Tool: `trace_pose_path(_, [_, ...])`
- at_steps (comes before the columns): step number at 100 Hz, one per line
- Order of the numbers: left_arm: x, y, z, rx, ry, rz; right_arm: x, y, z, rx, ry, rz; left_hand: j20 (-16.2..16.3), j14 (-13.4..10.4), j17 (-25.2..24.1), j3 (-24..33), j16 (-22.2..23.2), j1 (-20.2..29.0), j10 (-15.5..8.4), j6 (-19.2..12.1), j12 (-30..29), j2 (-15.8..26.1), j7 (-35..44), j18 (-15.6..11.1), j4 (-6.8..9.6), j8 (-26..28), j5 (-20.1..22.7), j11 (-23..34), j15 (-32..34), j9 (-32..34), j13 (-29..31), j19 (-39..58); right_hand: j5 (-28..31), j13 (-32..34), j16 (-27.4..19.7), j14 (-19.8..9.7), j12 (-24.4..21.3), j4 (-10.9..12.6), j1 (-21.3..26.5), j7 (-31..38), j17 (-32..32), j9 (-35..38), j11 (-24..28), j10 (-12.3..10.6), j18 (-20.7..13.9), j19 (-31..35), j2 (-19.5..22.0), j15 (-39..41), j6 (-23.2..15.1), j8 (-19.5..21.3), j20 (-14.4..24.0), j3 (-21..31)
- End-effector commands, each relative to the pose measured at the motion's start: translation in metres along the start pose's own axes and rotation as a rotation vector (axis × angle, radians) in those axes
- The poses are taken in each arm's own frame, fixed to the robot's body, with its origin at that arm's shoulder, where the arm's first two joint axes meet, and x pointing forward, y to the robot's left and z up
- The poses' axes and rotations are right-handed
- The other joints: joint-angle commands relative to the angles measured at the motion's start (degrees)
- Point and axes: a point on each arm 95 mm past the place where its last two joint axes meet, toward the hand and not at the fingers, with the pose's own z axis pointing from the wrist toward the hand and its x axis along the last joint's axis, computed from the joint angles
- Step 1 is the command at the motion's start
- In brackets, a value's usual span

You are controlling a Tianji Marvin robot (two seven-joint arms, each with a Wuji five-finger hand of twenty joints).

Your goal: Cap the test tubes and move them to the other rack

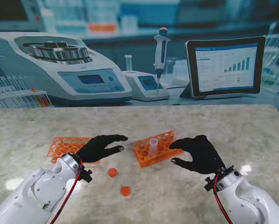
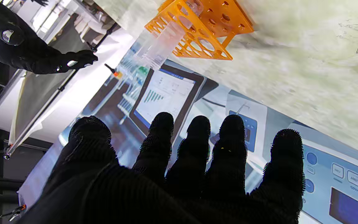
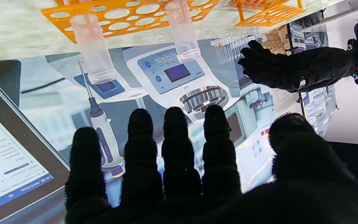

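Standing uncapped in the right-hand orange rack (image 1: 154, 148), the test tubes (image 1: 153, 145) are the task's starting point: the stand view shows one clear tube plainly, while the right wrist view shows two, a nearer one (image 3: 93, 49) and a farther one (image 3: 183, 31), both with open threaded mouths. They sit upright in the rack's holes, which keeps the mouths reachable from above for capping.

Nearer to me than that rack, and between the two arms, two small orange caps (image 1: 112, 172) and (image 1: 125, 191) lie loose on the marble tabletop (image 1: 251, 135); I judge they are placed there so either hand can pick one up without crossing the rack.

To the left of the tube rack, well apart from it, the second orange rack (image 1: 65, 147) appears to hold nothing and is presumably the destination.

The right hand (image 1: 198, 153) hovers just beside the tube rack's right end, fingers spread and slightly curled, holding nothing. The left hand (image 1: 100, 147) hangs partly over the second rack's right end, fingers extended towards the tube rack, also with nothing in its grasp. Both wrist views confirm the fingers (image 3: 174, 146) apart and bare of any load. No capping looks done yet; fetching a cap seems the next need.
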Motion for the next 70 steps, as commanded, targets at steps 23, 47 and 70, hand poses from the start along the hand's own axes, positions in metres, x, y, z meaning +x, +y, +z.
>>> trace_pose_path(23, [-0.0016, 0.0005, -0.0010, -0.005, -0.004, -0.003, 0.0000, -0.0048, 0.0038, 0.022, -0.006, 0.006, -1.5, -0.5, -0.5, -0.7, -0.8, -1.0, 0.0, 0.1, -1.1, 2.2, -1.2, 0.2, 0.72, -0.2, -0.3, -0.7, -0.8, -0.4, -0.1, -2.3, -2.0, -2.0, -0.5, 0.1, -0.3, 1.4, -1.0, -1.3, -1.5, -1.7, -0.4, 0.4, -1.0, -1.0, 1.7, -1.5, 0.7, -0.1, -0.5, -0.1])
trace_pose_path(47, [-0.0026, 0.0011, 0.0010, -0.013, -0.008, -0.007, -0.0039, -0.0049, 0.0057, 0.018, -0.023, -0.003, -1.5, -0.7, -0.6, -0.7, -0.8, -1.0, -0.2, 0.0, -1.1, 2.1, -1.2, 0.1, 0.74, -0.1, -0.2, -0.6, -0.8, -0.5, -0.1, -2.3, -1.9, -2.1, -0.3, 0.3, -0.1, 1.4, -0.6, -1.2, -1.5, -1.6, -0.3, 0.6, -1.2, -1.1, 1.4, -1.5, 0.9, 0.0, -0.2, -0.2])
trace_pose_path(70, [-0.0034, 0.0008, -0.0003, -0.018, -0.012, -0.009, -0.0050, -0.0035, 0.0080, 0.017, -0.045, -0.014, -1.4, -0.7, -0.7, -0.7, -0.7, -1.1, -0.3, -0.2, -1.0, 2.1, -1.0, 0.0, 0.75, 0.0, -0.1, -0.5, -0.8, -0.3, -0.1, -2.3, -1.8, -2.2, -0.2, 0.4, 0.0, 1.4, -0.2, -1.2, -1.5, -1.7, -0.3, 0.6, -1.2, -1.2, 0.9, -1.4, 1.1, 0.1, 0.1, -0.3])
